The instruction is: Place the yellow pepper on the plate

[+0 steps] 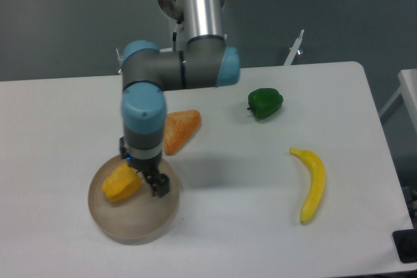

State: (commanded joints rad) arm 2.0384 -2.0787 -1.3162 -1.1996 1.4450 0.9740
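The yellow pepper [121,183] lies on the left part of the round beige-grey plate [140,222] at the front left of the table. My gripper [148,182] points down over the plate, just right of the pepper. One dark fingertip [161,187] shows clear of the pepper on its right. The other finger is by the pepper's upper right edge and mostly hidden. The jaws look apart and the pepper sits outside the gap between them.
An orange triangular wedge [179,129] lies just behind the plate, next to the arm's wrist. A green pepper [264,103] sits at the back centre-right. A yellow banana [312,183] lies at the right. The table's front edge is close below the plate.
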